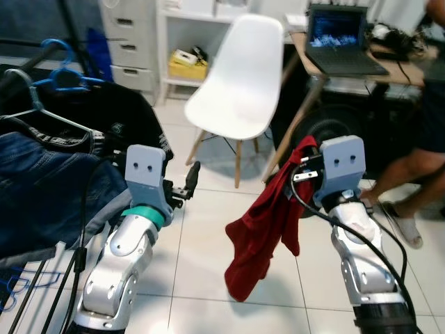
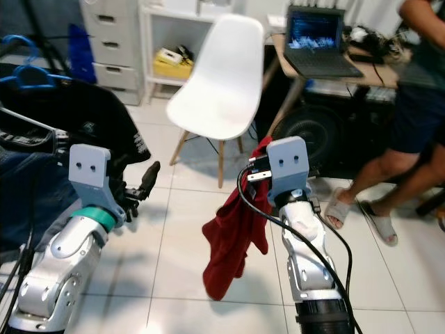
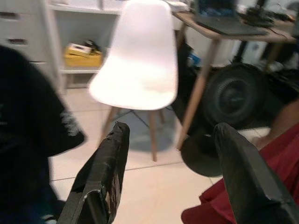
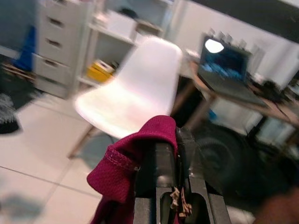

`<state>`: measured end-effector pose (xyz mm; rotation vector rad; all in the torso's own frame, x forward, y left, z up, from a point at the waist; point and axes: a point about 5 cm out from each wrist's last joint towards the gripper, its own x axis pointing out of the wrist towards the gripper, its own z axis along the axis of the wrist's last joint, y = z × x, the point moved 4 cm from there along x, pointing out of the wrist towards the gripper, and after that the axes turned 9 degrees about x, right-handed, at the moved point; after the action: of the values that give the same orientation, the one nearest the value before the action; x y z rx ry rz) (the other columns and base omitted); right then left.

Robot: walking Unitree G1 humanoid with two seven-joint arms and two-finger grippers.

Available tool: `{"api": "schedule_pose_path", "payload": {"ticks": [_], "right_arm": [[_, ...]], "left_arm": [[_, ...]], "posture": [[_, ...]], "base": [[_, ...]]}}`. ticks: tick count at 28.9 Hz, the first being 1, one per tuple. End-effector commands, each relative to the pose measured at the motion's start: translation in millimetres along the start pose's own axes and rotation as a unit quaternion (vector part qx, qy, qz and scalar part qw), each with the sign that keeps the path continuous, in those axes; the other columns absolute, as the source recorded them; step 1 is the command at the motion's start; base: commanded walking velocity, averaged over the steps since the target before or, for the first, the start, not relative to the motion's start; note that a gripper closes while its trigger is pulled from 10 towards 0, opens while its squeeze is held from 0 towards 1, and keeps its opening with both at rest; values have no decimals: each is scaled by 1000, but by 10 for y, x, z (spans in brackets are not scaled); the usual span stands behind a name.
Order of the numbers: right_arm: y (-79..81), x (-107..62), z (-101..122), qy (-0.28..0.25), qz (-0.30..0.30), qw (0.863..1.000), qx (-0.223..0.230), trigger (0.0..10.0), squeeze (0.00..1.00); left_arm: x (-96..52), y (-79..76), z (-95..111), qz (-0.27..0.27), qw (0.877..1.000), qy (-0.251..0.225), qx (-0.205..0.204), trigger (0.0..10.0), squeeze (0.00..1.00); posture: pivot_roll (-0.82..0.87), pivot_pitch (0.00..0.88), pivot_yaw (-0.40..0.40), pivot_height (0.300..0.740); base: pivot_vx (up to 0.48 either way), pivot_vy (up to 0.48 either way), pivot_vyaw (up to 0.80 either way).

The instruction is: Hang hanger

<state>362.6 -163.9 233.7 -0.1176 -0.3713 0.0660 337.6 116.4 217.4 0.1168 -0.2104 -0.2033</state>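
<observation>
Right gripper (image 4: 166,154) is clamped on a red garment (image 1: 261,229), pinching it at its top fold; the cloth drapes down beside the right forearm and hangs free above the tiled floor (image 1: 208,243). No hanger can be made out inside the red cloth, so whether it is already on one cannot be told. Left gripper (image 3: 170,177) is spread wide and holds nothing, raised at mid height and pointing forward toward the white chair (image 1: 240,76). The rack (image 1: 42,278) stands on the robot's left, loaded with a dark shirt (image 1: 104,111) and denim (image 1: 42,181); a blue hanger (image 1: 62,69) and a thin metal hanger (image 1: 38,111) show above the clothes. Judged step: carrying the garment across to the rack, early to midway in the task. To do it well, the right arm should probably swing left while keeping the pinch high so the hem does not drag, and the free left gripper could steady a hanger or part the hung clothes to open a gap. Risk: cloth slipping from a shallow pinch. Both forearms are lifted with elbows bent, the right held slightly higher. A person's legs (image 2: 375,181) stand near the desk (image 1: 389,66) on the right, well apart from the arms.
</observation>
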Motion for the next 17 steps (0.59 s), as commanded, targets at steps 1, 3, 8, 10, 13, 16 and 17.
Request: {"api": "schedule_pose_path", "payload": {"ticks": [1, 3, 8, 10, 13, 16, 17], "right_arm": [[-49, 3, 73, -16, -8, 1000, 0, 10000, 0], [-45, 6, 77, -17, -7, 1000, 0, 10000, 0], [-41, 8, 81, -17, -6, 1000, 0, 10000, 0], [-41, 8, 81, -17, -6, 1000, 0, 10000, 0], [-41, 7, 81, -17, -6, 1000, 0, 10000, 0], [-39, 6, 78, -16, -5, 1000, 0, 10000, 0], [-39, 5, 77, -16, -4, 1000, 0, 10000, 0]], "left_arm": [[-3, -44, -16, -5, 1000, 3, 4, 10000, 0], [4, -37, -17, -3, 1000, 5, 5, 10000, 0], [6, -31, -34, 0, 1000, 9, 8, 10000, 0], [5, -31, -39, 1, 1000, 10, 9, 10000, 0], [0, -29, -51, 2, 1000, 12, 12, 10000, 0], [-5, -18, -71, 5, 1000, 15, 20, 10000, 0], [-6, -14, -79, 6, 1000, 16, 22, 10000, 0]], "posture": [[-89, 140, 4, 740], [-88, 142, 3, 740], [-89, 142, 3, 740], [-89, 142, 3, 740], [-88, 142, 3, 740], [-86, 140, 2, 740], [-86, 140, 2, 740]], "base": [[0, 0, -769], [0, 0, -769], [0, 0, -769], [0, 0, -769], [0, 0, -769], [0, 0, -769], [0, 0, -769]]}}
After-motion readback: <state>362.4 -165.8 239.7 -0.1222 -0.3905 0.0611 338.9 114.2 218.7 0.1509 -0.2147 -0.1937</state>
